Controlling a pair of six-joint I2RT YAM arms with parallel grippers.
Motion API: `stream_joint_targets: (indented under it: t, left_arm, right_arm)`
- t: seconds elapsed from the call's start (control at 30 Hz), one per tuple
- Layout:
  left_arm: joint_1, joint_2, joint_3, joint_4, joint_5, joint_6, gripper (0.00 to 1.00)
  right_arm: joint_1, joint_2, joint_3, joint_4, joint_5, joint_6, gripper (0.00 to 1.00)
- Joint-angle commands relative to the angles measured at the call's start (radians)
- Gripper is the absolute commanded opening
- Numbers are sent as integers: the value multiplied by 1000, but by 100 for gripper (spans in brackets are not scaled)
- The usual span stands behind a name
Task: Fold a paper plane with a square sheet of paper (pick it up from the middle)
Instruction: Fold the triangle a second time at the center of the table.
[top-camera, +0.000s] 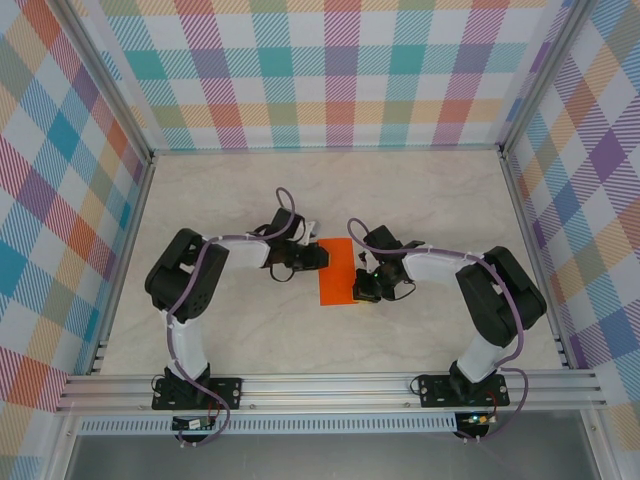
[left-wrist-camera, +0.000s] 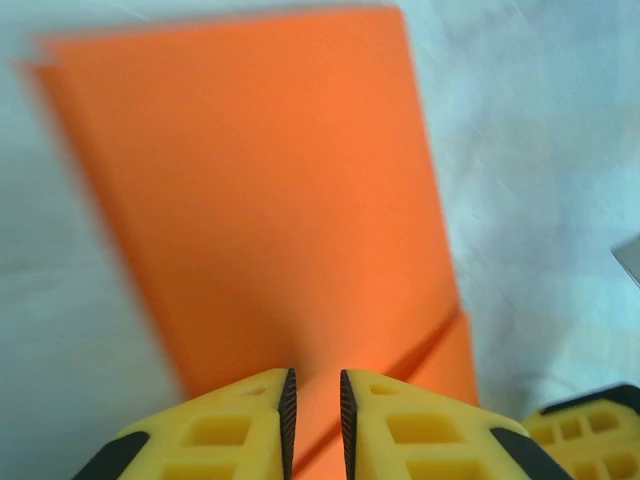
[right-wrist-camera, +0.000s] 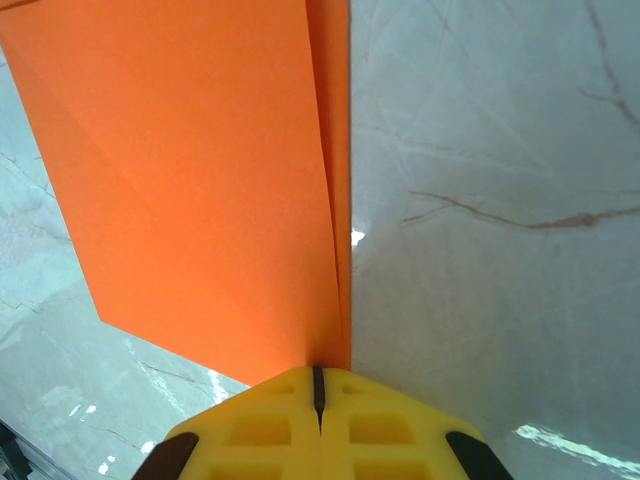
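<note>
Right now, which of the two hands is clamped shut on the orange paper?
The right hand: its fingers are pressed together on the orange paper at its open edge. The left hand has its fingers slightly apart.

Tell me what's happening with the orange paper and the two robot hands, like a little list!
paper: orange sheet, folded over into a rectangle, on the table
left gripper: jaws a narrow gap apart, at one edge of the sheet
right gripper: shut on the opposite edge
position: the sheet lies between the two grippers
plane: not yet shaped
</note>
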Motion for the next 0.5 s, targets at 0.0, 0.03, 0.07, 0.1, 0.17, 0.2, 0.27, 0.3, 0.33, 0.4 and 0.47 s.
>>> stream_joint_targets:
  t: [0.0,0.03,0.07,0.1,0.17,0.2,0.27,0.3,0.33,0.4,0.47]
  left_arm:
    - [20,-125,-46,65,-57,-62,22]
    - [8,-150,-64,81,-58,-83,22]
    - [-5,-167,-79,93,-62,-95,22]
    - [-22,-185,-96,101,-72,-107,21]
    - [-57,-200,-124,125,-79,-133,18]
    - [-74,-197,-129,134,-71,-144,17]
    - [-114,-174,-124,136,-66,-158,14]
    - [-135,-159,-118,136,-68,-159,13]
    - [-152,-141,-112,132,-75,-159,11]
    - [-171,-109,-103,130,-88,-167,8]
    - [-174,-78,-96,127,-100,-177,5]
  right_arm:
    - [1,36,-47,-153,115,20,0]
    - [1,36,-46,-154,114,21,0]
    - [1,36,-44,-153,113,23,0]
    - [1,38,-46,-153,114,23,0]
    - [1,36,-48,-150,111,28,0]
    - [1,36,-49,-148,110,29,0]
    - [1,33,-52,-141,99,30,0]
    - [0,27,-52,-134,89,31,0]
    - [0,14,-53,-119,73,30,0]
    - [1,-19,-49,-85,37,34,0]
    - [-2,-59,-35,-45,-17,36,3]
